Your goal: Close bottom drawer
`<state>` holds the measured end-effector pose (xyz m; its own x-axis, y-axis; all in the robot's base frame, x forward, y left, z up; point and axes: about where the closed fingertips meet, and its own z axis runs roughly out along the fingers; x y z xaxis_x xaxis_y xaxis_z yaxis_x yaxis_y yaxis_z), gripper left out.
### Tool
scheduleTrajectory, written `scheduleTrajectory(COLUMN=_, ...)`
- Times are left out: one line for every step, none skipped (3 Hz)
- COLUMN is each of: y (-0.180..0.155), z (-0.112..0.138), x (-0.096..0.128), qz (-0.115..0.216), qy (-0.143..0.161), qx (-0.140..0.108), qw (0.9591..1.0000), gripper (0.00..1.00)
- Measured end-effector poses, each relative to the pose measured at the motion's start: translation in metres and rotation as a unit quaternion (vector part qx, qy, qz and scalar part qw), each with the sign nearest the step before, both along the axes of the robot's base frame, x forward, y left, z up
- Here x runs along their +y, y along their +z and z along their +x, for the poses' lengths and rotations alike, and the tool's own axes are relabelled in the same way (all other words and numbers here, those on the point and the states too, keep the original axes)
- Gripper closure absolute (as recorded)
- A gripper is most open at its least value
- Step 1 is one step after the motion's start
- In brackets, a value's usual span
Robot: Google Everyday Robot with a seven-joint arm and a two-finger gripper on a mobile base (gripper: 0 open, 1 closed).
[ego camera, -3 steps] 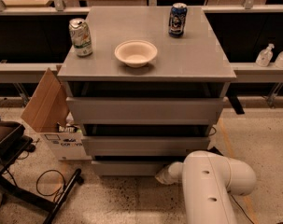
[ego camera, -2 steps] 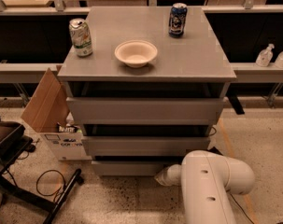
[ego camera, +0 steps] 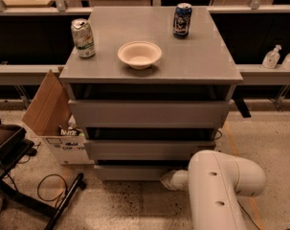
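gripper (ego camera: 170,179) sits low just right of the middle of the bottom drawer (ego camera: 128,172), seemingly pressed there to push it in; open or closed, i cannot tell. the drawer lies under the middle drawer (ego camera: 149,149), apparently slightly out.

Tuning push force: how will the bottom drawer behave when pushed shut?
The bottom drawer looks rigid and flat-fronted, so it likely slides rather than flexes. With the end effector just right of its middle, it might skew slightly.
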<state>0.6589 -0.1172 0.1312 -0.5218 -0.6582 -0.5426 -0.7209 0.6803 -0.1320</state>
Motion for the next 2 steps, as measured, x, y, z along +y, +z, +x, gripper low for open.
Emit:
scheduleTrajectory(y=0.0217, z=0.0108, x=-0.0016, qz=-0.002, qy=0.003, qx=-0.020, qw=0.9998, gripper=1.00)
scheduleTrajectory(y=0.0217, z=0.0110, x=-0.0014, qz=-0.002, qy=0.003, qx=-0.020, qw=0.9998, gripper=1.00)
